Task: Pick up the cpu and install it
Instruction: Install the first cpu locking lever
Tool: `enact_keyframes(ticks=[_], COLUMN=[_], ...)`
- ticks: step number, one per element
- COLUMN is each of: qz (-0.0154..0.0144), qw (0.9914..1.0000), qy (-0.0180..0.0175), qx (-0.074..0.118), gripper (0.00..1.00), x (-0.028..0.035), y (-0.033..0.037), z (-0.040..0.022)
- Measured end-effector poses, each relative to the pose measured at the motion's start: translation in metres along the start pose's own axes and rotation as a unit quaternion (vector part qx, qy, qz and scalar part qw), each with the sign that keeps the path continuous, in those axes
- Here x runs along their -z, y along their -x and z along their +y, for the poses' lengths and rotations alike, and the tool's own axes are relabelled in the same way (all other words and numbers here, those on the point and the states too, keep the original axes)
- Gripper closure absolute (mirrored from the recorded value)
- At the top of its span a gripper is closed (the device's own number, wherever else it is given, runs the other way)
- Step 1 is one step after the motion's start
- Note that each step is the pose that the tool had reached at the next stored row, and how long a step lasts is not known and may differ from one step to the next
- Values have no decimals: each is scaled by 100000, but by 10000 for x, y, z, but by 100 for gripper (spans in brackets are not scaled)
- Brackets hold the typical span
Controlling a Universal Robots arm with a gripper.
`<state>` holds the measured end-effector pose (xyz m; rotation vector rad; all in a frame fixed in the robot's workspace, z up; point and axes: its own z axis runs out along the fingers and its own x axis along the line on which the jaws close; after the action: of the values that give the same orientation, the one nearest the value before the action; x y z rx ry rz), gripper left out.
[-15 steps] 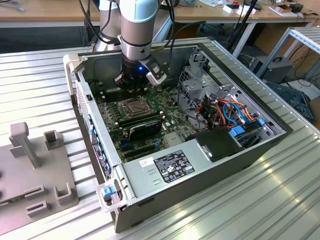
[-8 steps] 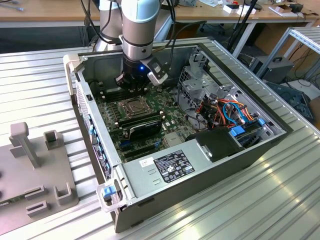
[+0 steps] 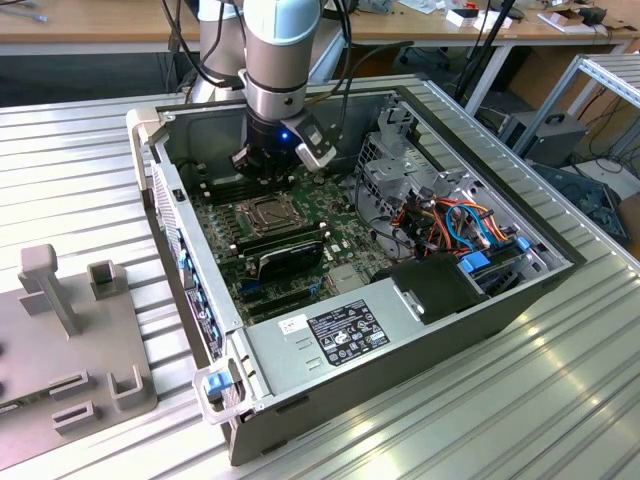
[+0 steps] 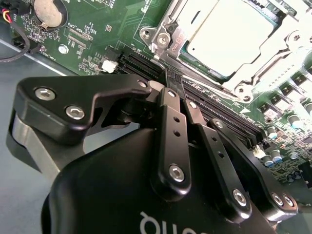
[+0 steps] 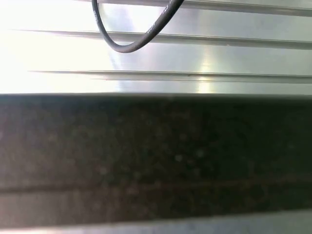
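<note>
cpu [image 4: 229, 39] seated in socket [image 4: 265, 68]; gripper [image 4: 168, 80] fingers pressed together, holding nothing.
Likely light, stiff, fragile; grip opposite edges only.

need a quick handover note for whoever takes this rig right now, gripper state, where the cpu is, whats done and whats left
Gripper: black fingers shut together, nothing between them, low over the green motherboard inside the open computer case, beside the long black memory slots.
CPU: the small flat square silver-grey chip already lies in the metal-framed socket, as the second wrist view shows.
Done: pick-up and placing, judging by the chip in the socket.
Left: whether the socket frame is latched over the chip cannot be told; check that.
</note>
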<state>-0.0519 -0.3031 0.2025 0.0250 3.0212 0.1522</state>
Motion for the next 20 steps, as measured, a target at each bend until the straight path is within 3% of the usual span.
enact_keyframes(ticks=[12, 20], qz=[1, 5], qw=[100000, 100000], qy=[7, -281], qx=[2, 41], gripper=[89, 89], x=[37, 38], y=[4, 5], z=[-5, -23])
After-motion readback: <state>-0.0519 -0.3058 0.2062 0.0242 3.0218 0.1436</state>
